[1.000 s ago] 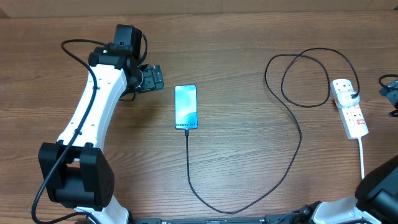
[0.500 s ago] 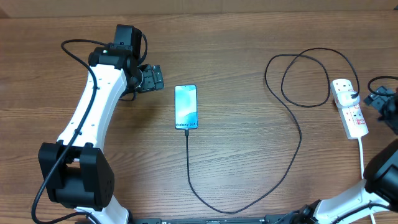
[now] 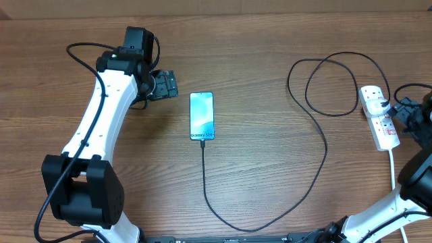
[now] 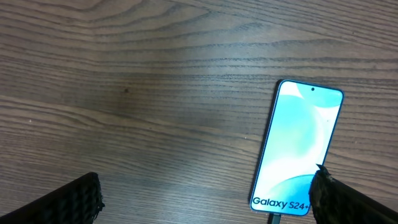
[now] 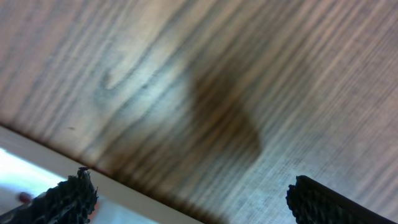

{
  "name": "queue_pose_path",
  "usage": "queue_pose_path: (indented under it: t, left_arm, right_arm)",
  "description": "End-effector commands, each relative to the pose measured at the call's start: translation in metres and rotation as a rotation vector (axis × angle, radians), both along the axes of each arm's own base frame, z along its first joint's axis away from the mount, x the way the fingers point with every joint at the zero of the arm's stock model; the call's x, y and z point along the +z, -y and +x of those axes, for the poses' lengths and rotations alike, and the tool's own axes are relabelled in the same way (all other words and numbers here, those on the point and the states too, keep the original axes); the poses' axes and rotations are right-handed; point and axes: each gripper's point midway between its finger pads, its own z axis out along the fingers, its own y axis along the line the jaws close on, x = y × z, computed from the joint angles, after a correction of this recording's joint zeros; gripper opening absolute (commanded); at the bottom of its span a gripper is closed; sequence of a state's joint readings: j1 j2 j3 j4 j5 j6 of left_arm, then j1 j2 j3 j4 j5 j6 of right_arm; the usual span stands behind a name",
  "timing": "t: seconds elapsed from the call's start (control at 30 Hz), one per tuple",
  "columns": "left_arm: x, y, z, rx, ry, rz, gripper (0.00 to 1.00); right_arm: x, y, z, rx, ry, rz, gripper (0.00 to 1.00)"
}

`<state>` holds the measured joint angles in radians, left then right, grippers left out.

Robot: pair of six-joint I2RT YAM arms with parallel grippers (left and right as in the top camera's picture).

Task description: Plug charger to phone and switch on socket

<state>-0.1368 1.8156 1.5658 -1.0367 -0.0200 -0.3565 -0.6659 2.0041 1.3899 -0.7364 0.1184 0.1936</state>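
Holding both pairs of jaws spread wide, gripping nothing. Looking down on a brown wooden table [image 3: 270,40] carrying everything. Stretching the white left arm [image 3: 101,128] up the table's left side, with the left gripper [image 3: 164,85] hanging beside the top-left corner of the phone [image 3: 202,115], apart from it. Showing the right gripper [image 3: 407,113] at the right edge, just beside the socket [image 3: 379,116], contact impossible to tell. Trailing a white cord [image 3: 393,169] from the socket toward the near edge. Looping the charger [image 3: 322,145] from the white plug [image 3: 385,103] on the socket through one coil, then sweeping it down and around to the phone, lying flat at mid-table with its screen lit. Seating the plug tip [image 3: 202,142] against the phone's bottom edge, apparently inserted. Failing to tell how the red switches [image 3: 385,123] are standing
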Motion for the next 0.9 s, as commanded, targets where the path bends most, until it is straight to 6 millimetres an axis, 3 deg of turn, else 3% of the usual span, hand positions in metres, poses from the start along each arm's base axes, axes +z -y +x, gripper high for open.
queue_pose_path:
  t: [0.0, 0.87]
  left_arm:
    - [0.009, -0.001, 0.001, -0.017, 0.025, 0.012, 1.00]
    - [0.009, -0.001, 0.001, -0.017, 0.025, 0.012, 1.00]
  right_arm:
    - [-0.004, -0.007, 0.004, 0.029, 0.021, 0.034, 1.00]
    - [-0.023, -0.022, -0.007, 0.034, 0.003, 0.082, 1.00]
